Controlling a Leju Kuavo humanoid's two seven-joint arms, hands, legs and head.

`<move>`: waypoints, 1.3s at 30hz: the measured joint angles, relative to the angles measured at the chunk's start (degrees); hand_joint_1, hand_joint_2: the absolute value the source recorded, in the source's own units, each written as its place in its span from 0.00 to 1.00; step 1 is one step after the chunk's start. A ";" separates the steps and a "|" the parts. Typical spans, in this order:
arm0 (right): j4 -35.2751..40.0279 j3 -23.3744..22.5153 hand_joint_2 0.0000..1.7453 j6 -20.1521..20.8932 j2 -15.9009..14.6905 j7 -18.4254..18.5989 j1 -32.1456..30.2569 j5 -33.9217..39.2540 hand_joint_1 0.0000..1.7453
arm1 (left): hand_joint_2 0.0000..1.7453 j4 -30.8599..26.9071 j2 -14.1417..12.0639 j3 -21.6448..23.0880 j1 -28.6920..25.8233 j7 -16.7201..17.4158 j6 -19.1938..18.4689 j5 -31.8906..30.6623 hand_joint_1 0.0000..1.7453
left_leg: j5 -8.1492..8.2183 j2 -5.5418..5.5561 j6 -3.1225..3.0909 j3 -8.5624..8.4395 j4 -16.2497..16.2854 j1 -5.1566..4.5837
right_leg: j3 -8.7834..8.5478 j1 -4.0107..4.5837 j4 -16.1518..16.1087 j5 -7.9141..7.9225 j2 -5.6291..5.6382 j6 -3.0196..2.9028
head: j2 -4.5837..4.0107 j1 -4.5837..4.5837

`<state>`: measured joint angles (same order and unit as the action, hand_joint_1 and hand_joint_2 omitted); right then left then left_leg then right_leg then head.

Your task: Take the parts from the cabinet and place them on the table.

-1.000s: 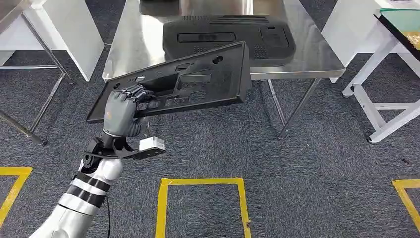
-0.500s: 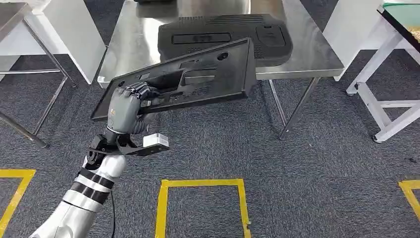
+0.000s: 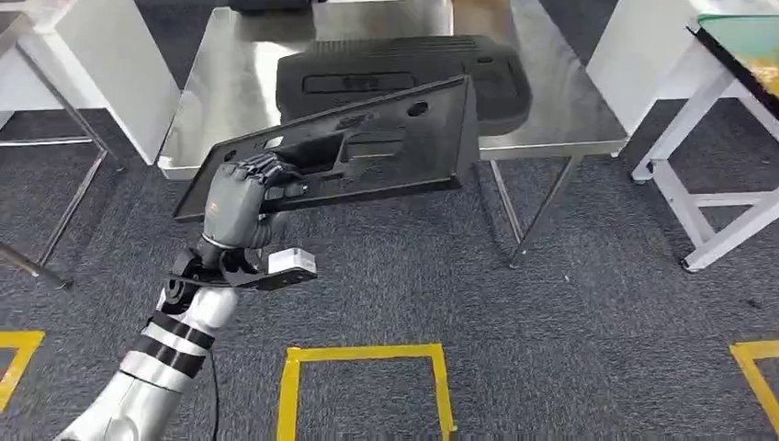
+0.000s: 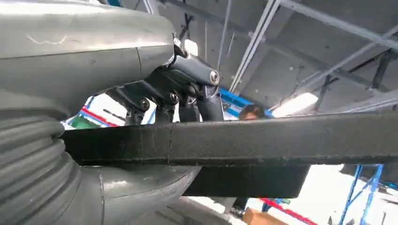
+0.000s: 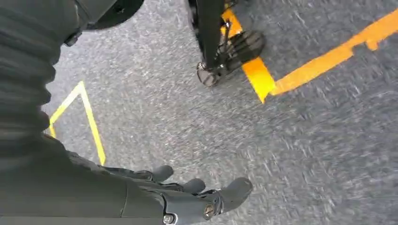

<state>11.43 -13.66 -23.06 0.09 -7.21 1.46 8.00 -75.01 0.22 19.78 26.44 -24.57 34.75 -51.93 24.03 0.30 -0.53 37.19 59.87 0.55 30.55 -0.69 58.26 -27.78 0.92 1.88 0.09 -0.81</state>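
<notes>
Head view, left hand: the left hand (image 3: 237, 204) has its fingers curled over the near edge of a flat black panel (image 3: 367, 152) and grips it by one end — the rest of the panel stretches away from the hand, tilted, and hangs in the air.
Left wrist view, grip: the panel's edge (image 4: 263, 140) runs as a dark bar straight out from the hand (image 4: 94, 103); dark fingers (image 4: 206, 101) hook over it and the grey thumb (image 4: 131, 192) lies under it.
Panel and table: beyond the hand the panel's far end overlaps the front edge of the steel table (image 3: 570, 119) in the head view; whether it touches the tabletop I cannot tell.
Already on the table: a second black part (image 3: 404, 69), moulded and ribbed, lies flat on the steel just past the held panel.
Right wrist view, right hand: the right hand (image 5: 187, 197) hangs over grey carpet (image 5: 187, 117) — its fingers are loosely curved and apart, with nothing in them.
Floor: yellow tape lines (image 3: 363, 354) mark the carpet below the left arm.
</notes>
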 joint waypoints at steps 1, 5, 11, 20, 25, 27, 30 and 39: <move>0.00 -0.04 1.00 0.00 0.00 0.00 0.02 -0.09 0.00 | 1.00 0.00 -0.07 0.02 0.01 0.00 -0.02 0.00 1.00 | 0.08 0.05 -0.23 -0.23 -0.13 -0.04 | -0.17 0.02 -0.26 0.06 -0.01 0.22 | 0.00 -0.17; 0.00 -0.07 1.00 0.00 0.09 0.00 0.02 -0.24 0.00 | 1.00 0.00 0.04 0.02 0.52 0.15 -0.02 0.02 1.00 | 0.44 0.29 -1.07 -1.95 -1.31 0.60 | 5.97 -0.09 9.61 -2.05 -0.31 0.74 | 0.00 0.11; 0.00 -0.09 1.00 0.02 -0.15 0.00 -0.16 -0.59 0.00 | 1.00 0.44 0.17 0.04 0.50 0.15 -0.39 0.09 1.00 | 2.53 0.43 -0.74 -4.43 -1.31 0.97 | 9.44 -0.88 5.70 3.45 -0.53 3.37 | 0.02 0.07; 0.00 -0.13 1.00 0.04 -0.09 0.02 -0.10 -0.96 0.00 | 1.00 0.63 0.94 0.28 2.12 0.22 -0.74 0.20 1.00 | 5.68 -0.08 1.73 -1.79 6.76 0.73 | 4.50 -0.71 -0.84 4.73 -0.80 -1.41 | 0.00 -0.07; 0.00 -0.13 1.00 0.11 -0.09 0.02 -0.01 -1.29 0.00 | 1.00 1.03 1.11 0.50 1.99 0.28 -0.74 0.07 1.00 | 8.42 -0.11 1.28 5.55 13.61 0.65 | 2.23 0.03 -0.83 2.90 -0.25 -2.07 | 0.02 -0.13; 0.00 -0.13 1.00 0.22 0.00 0.02 -0.26 -1.29 0.00 | 1.00 1.11 1.16 0.55 2.30 0.37 -0.74 0.07 1.00 | 1.58 -0.10 0.24 2.75 4.84 0.30 | 0.72 0.23 -0.86 1.86 -0.18 -1.87 | 0.00 -0.13; 0.02 -0.13 1.00 0.26 0.26 0.02 0.19 -1.40 0.00 | 1.00 1.42 1.44 0.74 3.14 0.42 -0.87 0.06 1.00 | -1.13 0.32 -0.74 0.85 -0.83 -0.50 | 0.57 0.89 -0.97 0.62 0.04 -0.82 | 0.02 0.02; 0.00 -0.13 1.00 0.26 0.13 0.04 0.23 -1.49 0.00 | 1.00 1.73 2.32 0.94 3.62 0.50 -1.11 -0.02 1.00 | 0.23 0.47 -2.35 -1.39 -1.28 -0.31 | 12.81 0.31 17.77 -5.48 -0.34 0.59 | 0.00 0.28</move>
<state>11.43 -13.79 -22.80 0.22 -7.17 1.69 6.51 -73.29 2.54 20.72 30.06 -24.06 33.64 -51.95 24.27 0.78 -2.88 35.81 58.59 0.25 43.36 -0.39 76.03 -33.25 0.58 2.47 0.09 -0.52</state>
